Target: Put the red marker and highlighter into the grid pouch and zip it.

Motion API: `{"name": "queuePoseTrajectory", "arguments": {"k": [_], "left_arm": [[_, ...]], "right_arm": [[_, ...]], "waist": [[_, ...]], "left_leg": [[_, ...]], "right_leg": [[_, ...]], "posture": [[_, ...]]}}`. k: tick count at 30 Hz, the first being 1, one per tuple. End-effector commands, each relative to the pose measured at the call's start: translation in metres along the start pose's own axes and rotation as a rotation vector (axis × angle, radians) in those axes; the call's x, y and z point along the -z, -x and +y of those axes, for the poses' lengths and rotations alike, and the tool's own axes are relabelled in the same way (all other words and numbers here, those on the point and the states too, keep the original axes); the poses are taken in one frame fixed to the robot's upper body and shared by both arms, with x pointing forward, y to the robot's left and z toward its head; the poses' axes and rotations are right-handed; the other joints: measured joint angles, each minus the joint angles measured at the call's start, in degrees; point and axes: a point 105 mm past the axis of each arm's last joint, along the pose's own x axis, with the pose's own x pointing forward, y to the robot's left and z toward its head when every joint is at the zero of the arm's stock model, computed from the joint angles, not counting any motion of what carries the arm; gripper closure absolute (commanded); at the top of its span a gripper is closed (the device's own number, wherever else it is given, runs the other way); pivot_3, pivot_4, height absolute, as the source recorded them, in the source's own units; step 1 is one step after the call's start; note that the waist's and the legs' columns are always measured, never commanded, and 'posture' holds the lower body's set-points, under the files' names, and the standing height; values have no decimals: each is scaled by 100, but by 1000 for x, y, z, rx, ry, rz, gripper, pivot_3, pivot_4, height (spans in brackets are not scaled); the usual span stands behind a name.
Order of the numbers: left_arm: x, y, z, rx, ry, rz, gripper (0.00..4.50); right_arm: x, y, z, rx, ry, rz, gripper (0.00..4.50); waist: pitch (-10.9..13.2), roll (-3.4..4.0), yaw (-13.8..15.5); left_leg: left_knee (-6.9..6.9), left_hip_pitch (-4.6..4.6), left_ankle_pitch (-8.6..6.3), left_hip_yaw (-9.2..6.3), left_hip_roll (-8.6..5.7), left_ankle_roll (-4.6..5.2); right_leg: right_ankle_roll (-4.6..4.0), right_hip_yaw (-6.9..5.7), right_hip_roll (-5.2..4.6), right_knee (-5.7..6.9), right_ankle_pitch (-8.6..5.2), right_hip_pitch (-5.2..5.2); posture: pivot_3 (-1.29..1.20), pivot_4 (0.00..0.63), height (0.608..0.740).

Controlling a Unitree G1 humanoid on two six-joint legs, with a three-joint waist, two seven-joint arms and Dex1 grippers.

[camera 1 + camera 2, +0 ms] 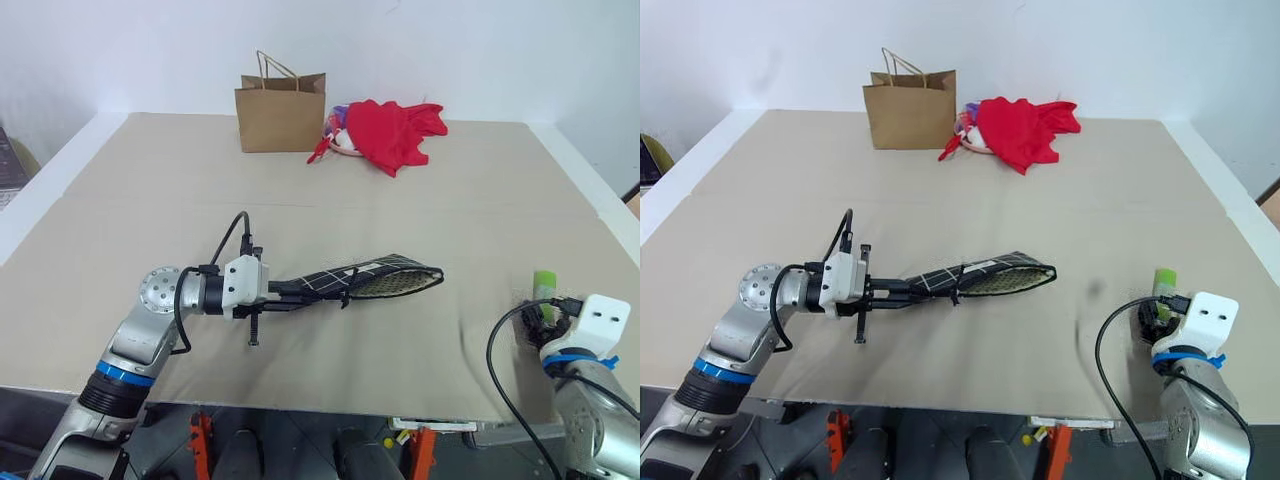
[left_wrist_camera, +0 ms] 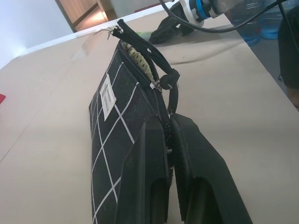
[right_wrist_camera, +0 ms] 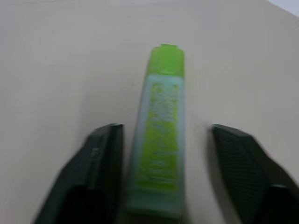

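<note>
Pouch (image 2: 117, 121) white label (image 2: 108, 97), text illegible.

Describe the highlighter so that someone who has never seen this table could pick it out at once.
Start at the tan table and go to its near right corner, far from the brown paper bag and red cloth heap at the back. There the highlighter lies flat between the open fingers of the right gripper. It is the one short, chunky, light green stick.

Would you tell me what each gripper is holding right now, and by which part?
The left gripper is shut on the grid pouch, at its zipper-edge end. The right gripper holds nothing; its fingers straddle the highlighter on the table.
</note>
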Motion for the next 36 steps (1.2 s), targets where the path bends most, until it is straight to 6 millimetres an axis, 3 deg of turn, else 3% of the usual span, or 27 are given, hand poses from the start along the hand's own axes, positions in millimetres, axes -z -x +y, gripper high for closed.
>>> {"name": "queuePoseTrajectory", "arguments": {"k": [1,3,7,8,11,13,15,17,21,25,36], "left_arm": [[-8,2,5,-9,-45,-8,4500],[-8,2,6,-11,-46,-7,4500],[-7,3,8,-17,-48,-3,4500],[-7,3,8,-15,-48,-4,4500],[-8,3,8,-8,-45,-9,4500],[-9,2,7,10,-41,-14,4500],[-9,2,6,25,-41,-18,4500],[-10,1,5,36,-37,-27,4500],[-10,1,4,46,-33,-31,4500],[-9,3,4,49,-39,-23,4500],[-10,1,1,39,-44,-29,4500]], "right_arm": [[15,-1,-11,39,17,84,2933],[17,-1,-8,22,32,101,3333],[0,-1,12,-121,122,44,3342],[-22,3,40,-298,153,-57,3342],[-59,27,92,-677,292,-242,3342],[-85,54,121,-968,397,-372,3342],[-97,82,138,-1253,560,-431,3342],[-96,93,139,-1404,664,-406,3342],[-98,101,134,-1545,737,-355,3342],[-101,98,127,-1583,805,-312,3342],[-86,88,128,-1584,838,-210,3342]], "waist": [[-1,-5,12],[-4,-13,18],[-6,-20,19],[-5,-21,15],[15,9,-62],[17,22,-69],[21,23,-70],[23,14,-56],[27,-36,30],[32,-35,35],[34,-37,34]], "left_leg": [[1,2,0,0,0,0],[3,5,2,0,0,-3],[3,7,2,0,-1,-3],[3,7,2,0,-1,-3],[-6,11,2,2,0,-3],[-11,11,2,8,-1,-2],[-12,10,1,9,-1,-2],[-11,9,0,8,-3,-2],[-15,6,-7,-17,-2,4],[-12,-2,-11,-14,-17,-2],[-8,2,-11,-15,-18,-2]], "right_leg": [[0,0,0,-2,0,5],[0,0,-1,-7,-1,17],[0,0,-3,-8,-2,20],[0,0,-3,-8,-2,20],[-1,2,1,-5,-4,14],[2,9,0,-5,-5,11],[18,9,0,-5,-1,11],[30,7,-1,-6,-2,14],[19,-23,0,-7,-18,23],[29,-22,-17,-8,-25,21],[30,-23,-19,-7,-24,23]], "posture": [[0,150,740],[0,150,740],[0,150,740],[0,150,740],[0,150,740],[0,150,740],[0,150,740],[0,150,740],[0,150,740],[0,150,740],[0,150,740]]}}
